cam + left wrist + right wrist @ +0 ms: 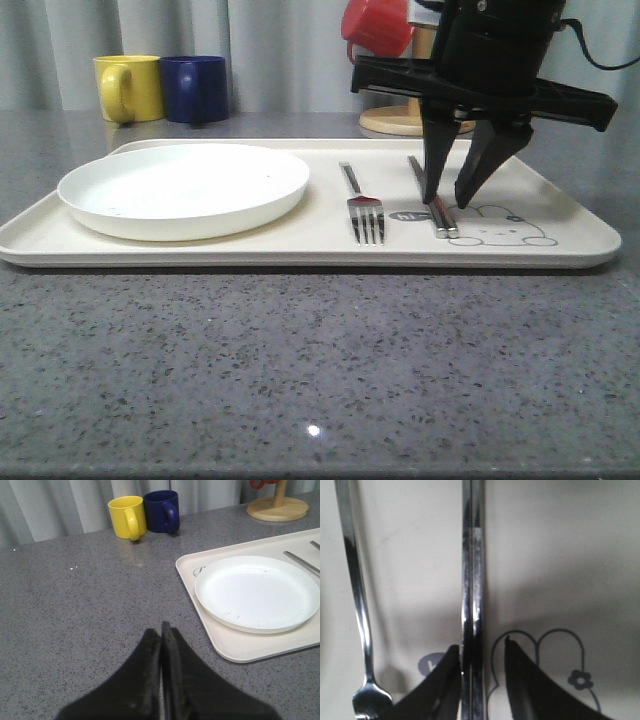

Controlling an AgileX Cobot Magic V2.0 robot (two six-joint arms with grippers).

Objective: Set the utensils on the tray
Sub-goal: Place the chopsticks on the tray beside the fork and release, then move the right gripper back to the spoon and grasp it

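Two black fingers of your right gripper [447, 195] are hanging spread apart right of centre in the front view, tips pointing down at the chopsticks [433, 200], which are lying side by side on the tray [560, 255]. In the right wrist view the pair [472, 580] is running up the middle of the frame as one straight silver strip, with one finger [440, 685] pressing close against its side and the other finger [530, 680] standing clear of it over the rabbit drawing [555, 660]; nothing is being pinched, so I am reading this as jaws straddling the sticks loosely, not clamping them. You are likely keeping the fingers vertical and parted so that the sticks are sitting flat and parallel, clear of the fork [364, 205], which is lying just to their left with its tines toward the camera. Further left the white plate [185, 187] is taking up that half of the tray, which explains why the cutlery is being lined up on the right half. No spoon is visible to me, so the fork and chopsticks are probably the only utensils to be set. Your left gripper [161, 680] is sitting low in the left wrist view with its fingers pressed together on nothing, parked over bare grey table [75, 610] well apart from the tray. Behind, in the upper left of the front view, a yellow mug [128, 88] and a blue mug [195, 88] are standing.
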